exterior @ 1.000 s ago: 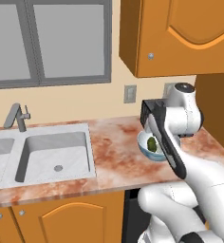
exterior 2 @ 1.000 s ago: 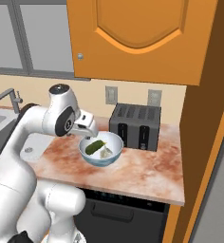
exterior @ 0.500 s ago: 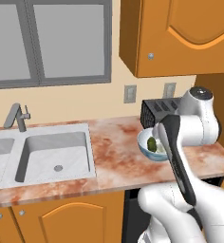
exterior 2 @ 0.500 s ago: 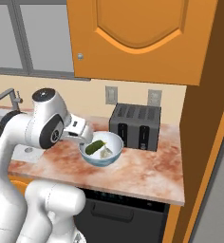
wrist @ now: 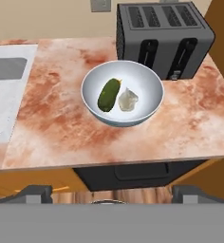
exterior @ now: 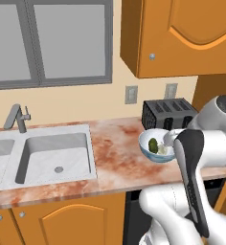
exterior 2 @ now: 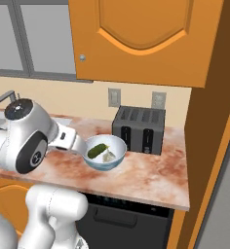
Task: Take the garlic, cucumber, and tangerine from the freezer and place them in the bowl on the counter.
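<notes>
We see the bowl standing on the counter, just in front of the toaster and well to the right of the sink. Inside the bowl lie the cucumber and the garlic, side by side and touching or nearly so, the cucumber on the sink side and the garlic on the side away from it. In the left base view the cucumber shows as a dark green oval against the bowl's white inner wall; in the right base view the bowl sits by the toaster's front left corner, with the cucumber and garlic in it. Our gripper hangs back from the bowl, off the counter's front edge, its fingers spread wide apart with nothing between them. The arm's white links come in beside the bowl in both base views.
</notes>
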### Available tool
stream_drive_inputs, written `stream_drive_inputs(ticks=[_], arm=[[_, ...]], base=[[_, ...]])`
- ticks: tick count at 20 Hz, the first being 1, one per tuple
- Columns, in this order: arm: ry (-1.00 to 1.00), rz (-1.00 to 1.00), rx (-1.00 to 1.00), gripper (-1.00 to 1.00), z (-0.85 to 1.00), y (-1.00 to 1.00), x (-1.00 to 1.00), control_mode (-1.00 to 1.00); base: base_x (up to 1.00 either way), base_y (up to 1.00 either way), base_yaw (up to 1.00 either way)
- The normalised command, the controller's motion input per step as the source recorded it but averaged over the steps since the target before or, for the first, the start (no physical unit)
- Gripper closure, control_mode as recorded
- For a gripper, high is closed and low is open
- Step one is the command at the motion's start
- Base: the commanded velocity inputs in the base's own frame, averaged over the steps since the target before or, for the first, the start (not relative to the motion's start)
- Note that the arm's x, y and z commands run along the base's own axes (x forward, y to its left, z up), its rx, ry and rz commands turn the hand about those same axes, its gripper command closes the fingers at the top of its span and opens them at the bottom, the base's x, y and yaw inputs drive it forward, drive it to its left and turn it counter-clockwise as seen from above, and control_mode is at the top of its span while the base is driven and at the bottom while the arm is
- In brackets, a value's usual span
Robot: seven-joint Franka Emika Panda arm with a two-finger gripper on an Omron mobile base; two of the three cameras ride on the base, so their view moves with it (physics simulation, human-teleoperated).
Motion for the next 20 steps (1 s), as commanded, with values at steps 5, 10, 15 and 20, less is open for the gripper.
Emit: stream_drive_inputs(ticks=[5, 10, 15, 20], arm=[[0.00, 0.00, 0.00, -1.00, 0.58, 0.02, -0.09, -1.00], [0.00, 0.00, 0.00, -1.00, 0.54, 0.13, -0.02, -1.00], [0.00, 0.00, 0.00, -1.00, 0.26, 0.04, -0.23, -1.00], [0.00, 0.00, 0.00, -1.00, 0.00, 0.00, 0.00, 1.00]], base=[[0.00, 0.00, 0.00], [0.00, 0.00, 0.00], [0.00, 0.00, 0.00], [-0.97, -0.36, 0.00]])
